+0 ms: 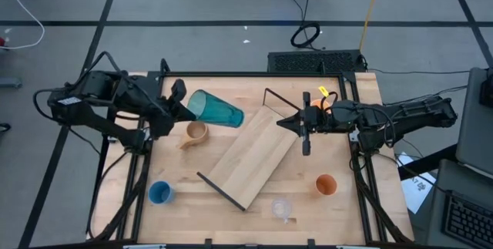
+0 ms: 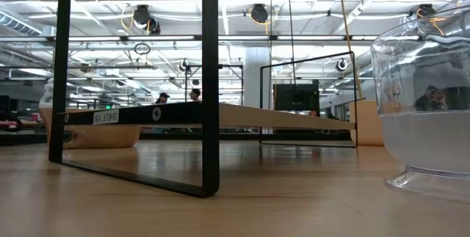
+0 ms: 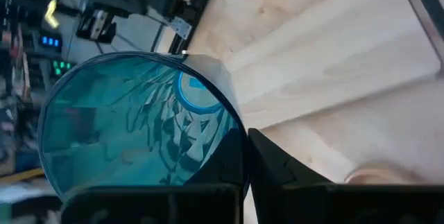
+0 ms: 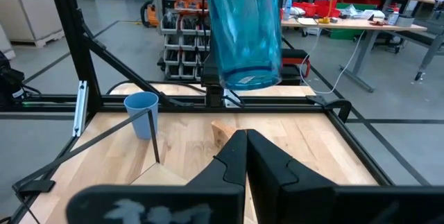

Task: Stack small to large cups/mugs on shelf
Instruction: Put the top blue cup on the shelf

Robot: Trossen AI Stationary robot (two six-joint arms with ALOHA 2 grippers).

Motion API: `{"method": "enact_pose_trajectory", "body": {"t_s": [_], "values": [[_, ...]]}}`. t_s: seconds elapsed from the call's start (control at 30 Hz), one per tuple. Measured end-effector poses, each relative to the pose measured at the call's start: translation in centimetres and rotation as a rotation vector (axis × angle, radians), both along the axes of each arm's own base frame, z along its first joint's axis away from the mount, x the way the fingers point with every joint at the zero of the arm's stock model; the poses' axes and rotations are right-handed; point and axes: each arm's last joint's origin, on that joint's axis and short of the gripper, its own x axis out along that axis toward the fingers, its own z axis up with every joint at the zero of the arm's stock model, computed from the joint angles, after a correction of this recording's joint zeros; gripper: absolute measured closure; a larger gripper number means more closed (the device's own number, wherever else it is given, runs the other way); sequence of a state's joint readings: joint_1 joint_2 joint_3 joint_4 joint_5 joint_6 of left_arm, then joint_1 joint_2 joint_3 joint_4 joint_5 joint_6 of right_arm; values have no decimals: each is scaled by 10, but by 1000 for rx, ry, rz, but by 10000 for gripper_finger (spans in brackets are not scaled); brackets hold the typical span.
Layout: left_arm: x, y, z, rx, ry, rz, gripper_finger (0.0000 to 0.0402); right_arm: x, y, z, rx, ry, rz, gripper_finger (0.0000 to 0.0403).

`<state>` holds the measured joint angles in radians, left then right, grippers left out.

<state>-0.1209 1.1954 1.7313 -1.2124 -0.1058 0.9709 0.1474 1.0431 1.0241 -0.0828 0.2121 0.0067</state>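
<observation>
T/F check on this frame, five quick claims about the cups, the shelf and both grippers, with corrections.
1. The left gripper is shut on the teal tumbler. True: one finger shows inside its rim in the left wrist view.
2. The teal tumbler stands upright on the shelf. False: it is held tilted, off the shelf's end.
3. The right gripper holds an orange cup. False: it is shut on nothing, beside the shelf's far rail; the orange cup stands on the table.
4. The blue cup stands on the table, off the shelf. True.
5. The clear cup is stacked in the tan mug. False: they stand apart, on opposite sides of the shelf.
</observation>
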Motion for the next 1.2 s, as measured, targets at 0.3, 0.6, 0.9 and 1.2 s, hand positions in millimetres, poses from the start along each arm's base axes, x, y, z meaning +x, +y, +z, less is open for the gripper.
{"method": "enact_pose_trajectory", "body": {"t_s": [0.3, 0.6, 0.9, 1.2], "values": [[2, -1, 3, -267, -45, 193, 396, 0, 0, 1, 0, -5, 0, 403], [6, -2, 5, -427, -74, 303, 396, 0, 0, 1, 1, -5, 0, 403], [22, -5, 1, -498, -98, 452, 397, -2, 0, -5, -2, 62, -2, 403], [46, -7, 19, -466, -96, 430, 397, -17, -6, -9, -11, 150, -115, 403]]}}
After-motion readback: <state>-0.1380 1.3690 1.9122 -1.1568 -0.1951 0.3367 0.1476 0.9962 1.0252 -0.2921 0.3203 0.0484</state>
